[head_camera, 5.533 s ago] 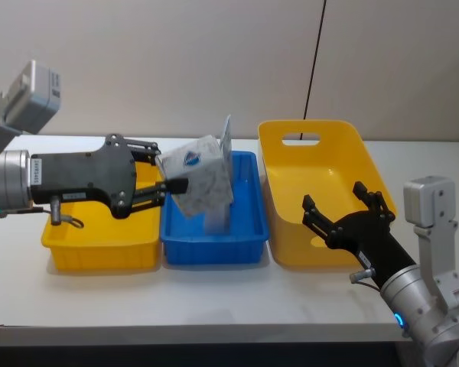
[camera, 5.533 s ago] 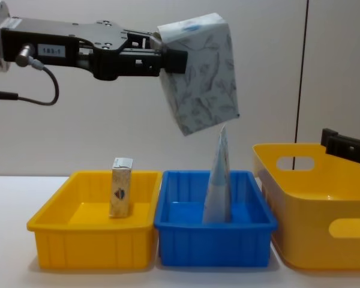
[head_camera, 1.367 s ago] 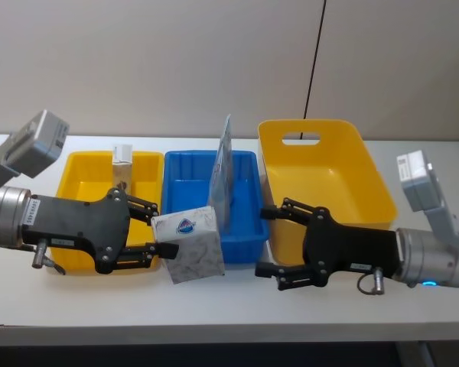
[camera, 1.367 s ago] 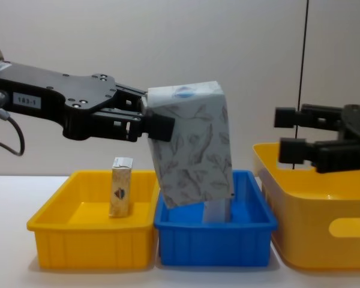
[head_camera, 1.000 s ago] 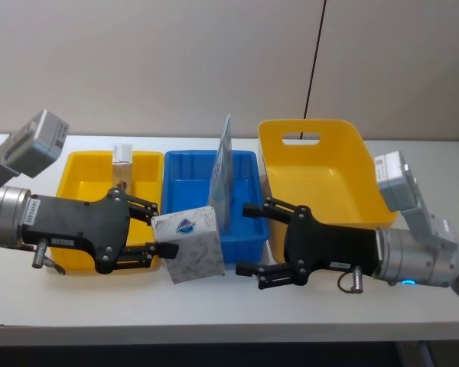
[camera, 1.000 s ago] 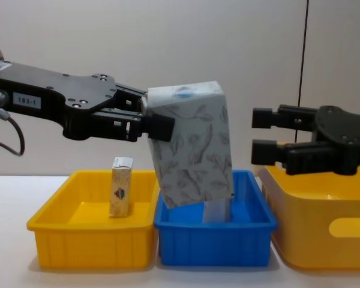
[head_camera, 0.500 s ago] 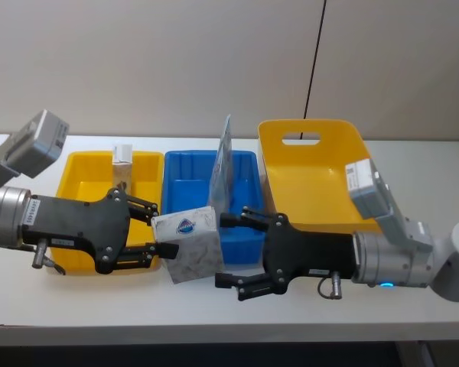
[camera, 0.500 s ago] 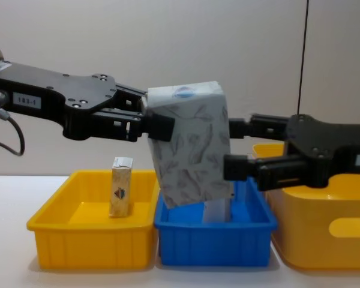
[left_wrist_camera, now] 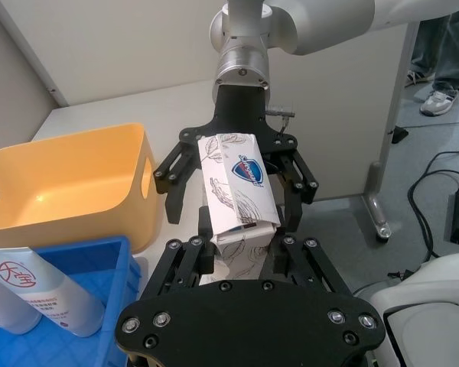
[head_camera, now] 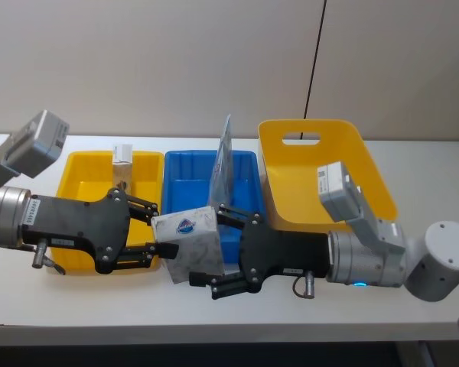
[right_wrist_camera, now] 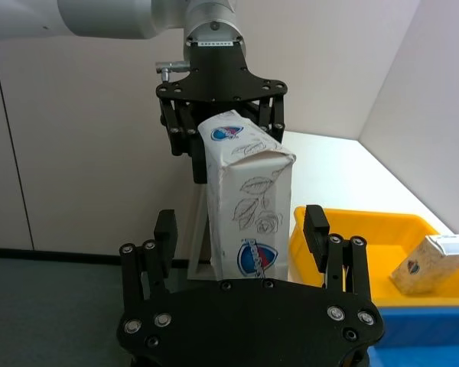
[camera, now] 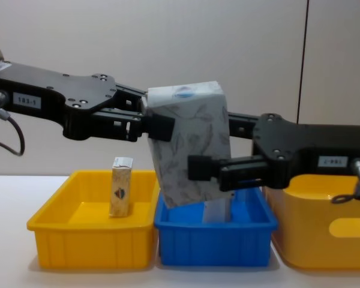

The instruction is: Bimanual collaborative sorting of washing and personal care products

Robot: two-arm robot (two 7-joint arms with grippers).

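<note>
head view: the left tool [head_camera: 162, 232] is clamped on the box [head_camera: 193, 246] and holds it tilted in the air over the near strip of the counter [head_camera: 76, 302], just in front of the blue tray [head_camera: 185, 174]. the right tool [head_camera: 218, 248] is spread wide and straddles the box's other end. i read this as a handover to the right arm, probably bound for the basket [head_camera: 314, 164].

left wrist view: the box juts out from my left grip, emblem showing. the right fingers [left_wrist_camera: 170, 177] stand on either side of it with a gap on each side.

right wrist view: the box sits roughly centred in the open right tool but leans a little across it.

chest view: the box hangs tilted, its low corner close above the blue tray's rim, with a right finger crossing in front of its lower half. a carton [camera: 121, 187] stands in the yellow tray [camera: 60, 222].

to do this well, i'd square the right tool to the box's flat faces, clear of the left fingers, and close gently, since card dents. i'd open the left only once the right grip is firm, back it straight out, then lift before swinging so the low corner clears the rim.
</note>
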